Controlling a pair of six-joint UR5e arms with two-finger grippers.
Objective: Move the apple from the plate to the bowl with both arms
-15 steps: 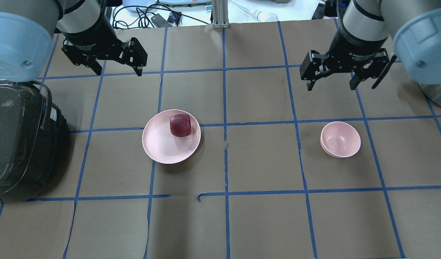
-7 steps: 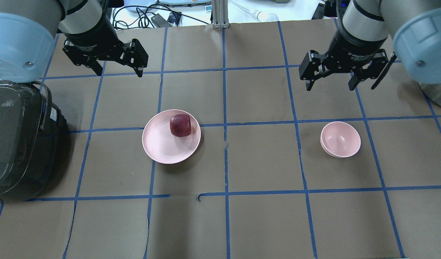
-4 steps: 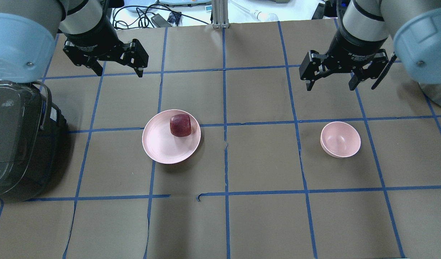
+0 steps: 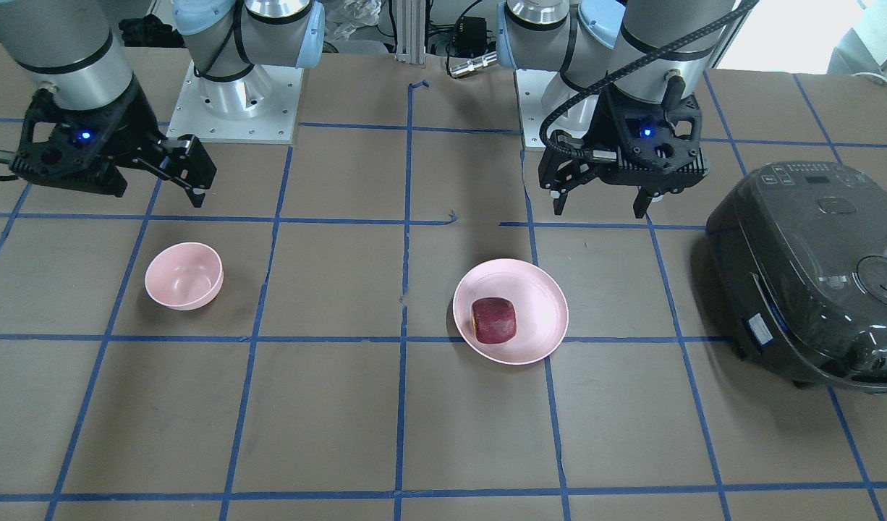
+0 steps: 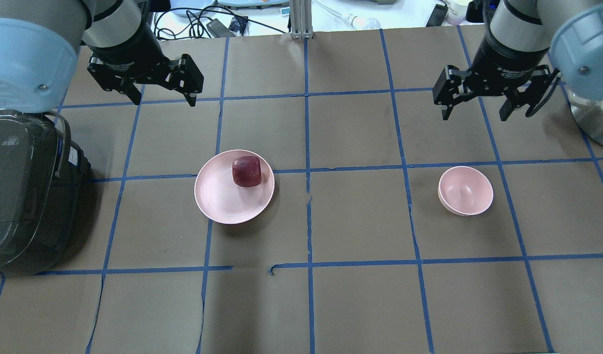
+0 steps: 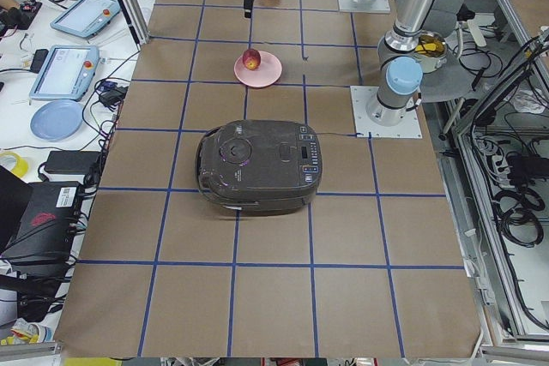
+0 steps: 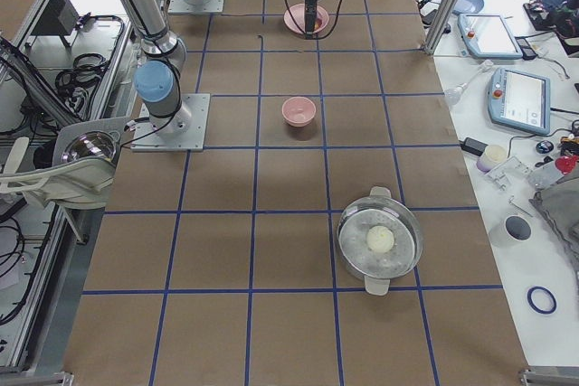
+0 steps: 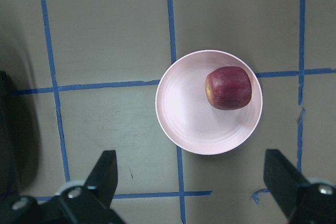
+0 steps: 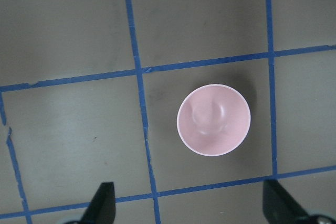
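Observation:
The dark red apple (image 5: 247, 171) lies on the far right part of the wide pink plate (image 5: 218, 201); both show in the front view (image 4: 494, 320) (image 4: 537, 304) and the left wrist view (image 8: 229, 87) (image 8: 184, 119). The small pink bowl (image 5: 466, 191) stands empty at the right, also in the front view (image 4: 184, 276) and the right wrist view (image 9: 213, 120). My left gripper (image 5: 164, 97) is open and empty, high above the table beyond the plate. My right gripper (image 5: 475, 110) is open and empty, high beyond the bowl.
A black rice cooker (image 5: 21, 191) stands at the table's left edge, close to the plate's left. A steel pot (image 7: 380, 241) with a pale round item stands at the right end. Blue tape lines grid the brown table.
My right gripper has moved right and a little away from me, still open. My left gripper has barely moved. Apple, plate and bowl have not moved.

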